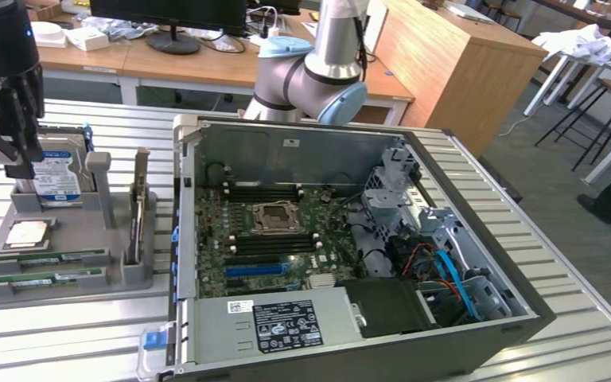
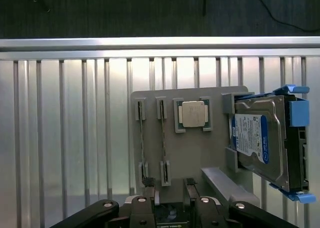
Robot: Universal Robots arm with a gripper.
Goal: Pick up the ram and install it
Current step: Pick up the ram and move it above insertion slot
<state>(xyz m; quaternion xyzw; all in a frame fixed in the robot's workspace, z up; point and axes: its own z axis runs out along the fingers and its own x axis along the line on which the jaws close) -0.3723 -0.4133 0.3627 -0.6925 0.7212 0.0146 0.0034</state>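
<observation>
1 ram stick (image 2: 142,138) is seated on edge in a slot of the grey holder (image 2: 200,153), w/ a 2nd ram stick (image 2: 162,138) just beside it. The processor chip (image 2: 192,113) is set next to them, and the hard drive (image 2: 260,138) is stood upright at the holder's end. The end effector (image 2: 170,190) is held part open over the holder, nothing gripped. The holder is placed on the slatted surface (image 2: 75,138). An opened PC case (image 1: 284,155) is laid alongside, at the exterior view's right.

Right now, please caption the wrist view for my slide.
Open end effector above tray holding two ram sticks, processor and hard drive.
</observation>
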